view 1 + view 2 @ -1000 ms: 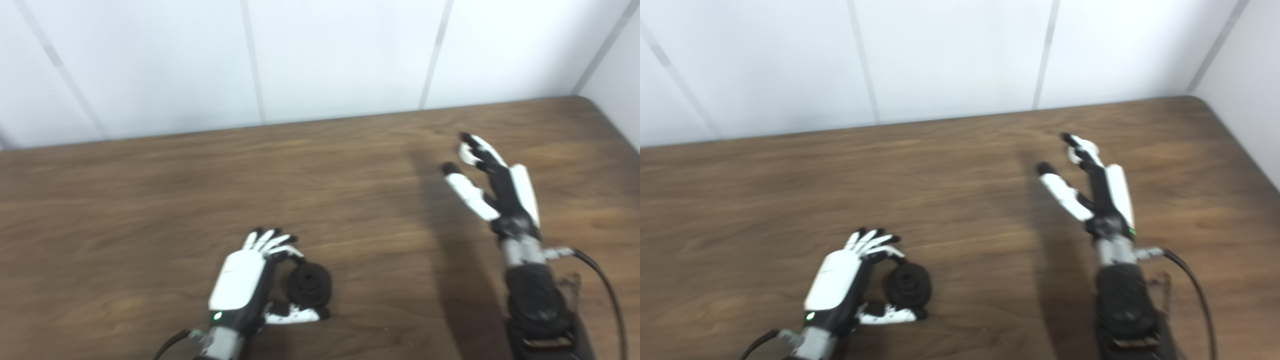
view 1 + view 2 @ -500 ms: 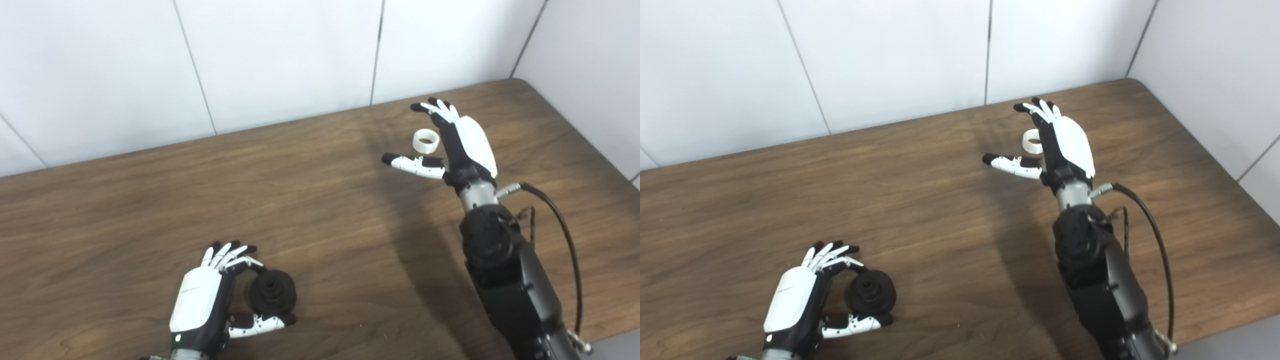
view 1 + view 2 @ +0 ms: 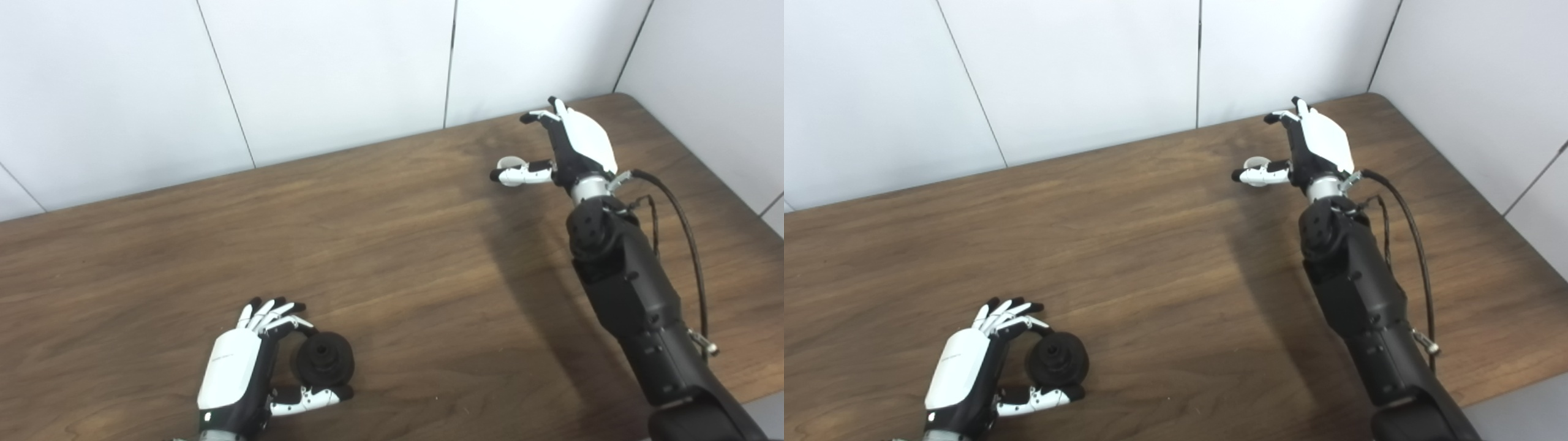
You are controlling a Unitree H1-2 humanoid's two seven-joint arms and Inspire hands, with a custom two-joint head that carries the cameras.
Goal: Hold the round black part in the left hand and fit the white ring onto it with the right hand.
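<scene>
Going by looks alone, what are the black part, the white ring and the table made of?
Black part: probably matte plastic or rubber, dull with no glints and ridged steps around a centre hole. White ring: likely smooth plastic, plain and thin-walled, though mostly hidden behind the right hand's thumb. Table: wood or wood-look laminate, brown grain streaks with a soft sheen.

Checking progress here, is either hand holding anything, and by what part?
The left hand cups the black part by its rim between fingers and thumb. The right hand holds nothing; the ring lies by its thumb.
</scene>
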